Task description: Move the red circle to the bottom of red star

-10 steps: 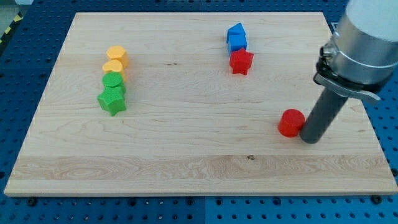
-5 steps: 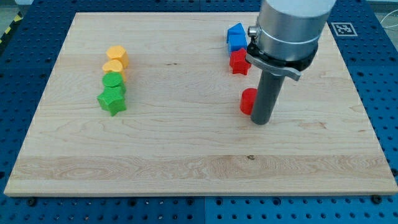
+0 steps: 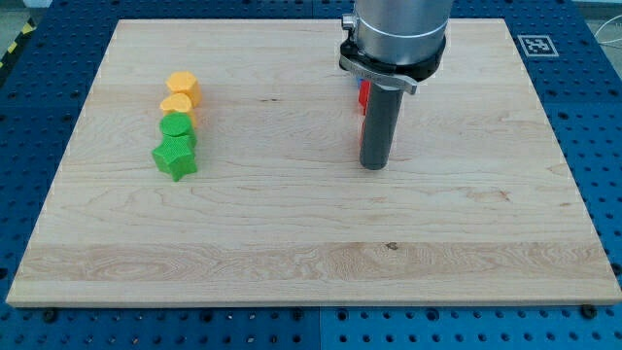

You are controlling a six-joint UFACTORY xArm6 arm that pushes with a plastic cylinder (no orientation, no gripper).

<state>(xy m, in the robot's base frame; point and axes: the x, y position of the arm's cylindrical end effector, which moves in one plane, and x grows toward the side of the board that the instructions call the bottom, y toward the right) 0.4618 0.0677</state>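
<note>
My tip [image 3: 374,165] rests on the wooden board [image 3: 292,243], right of the middle. The rod and the arm's grey body stand in front of the red blocks. Only a thin sliver of red [image 3: 362,96] shows at the rod's left edge, just under the arm's collar. I cannot tell whether it belongs to the red star or the red circle. The rest of both red blocks is hidden behind the arm, and so is the blue block.
A column of blocks stands at the view's left: two yellow blocks [image 3: 183,87] [image 3: 178,105], a green circle [image 3: 178,126] and a green star [image 3: 175,157] below them.
My tip has swept from the view's right toward the left and up, pushing the red circle ahead of it. The arm now hides the red circle, the red star and the blue block.
</note>
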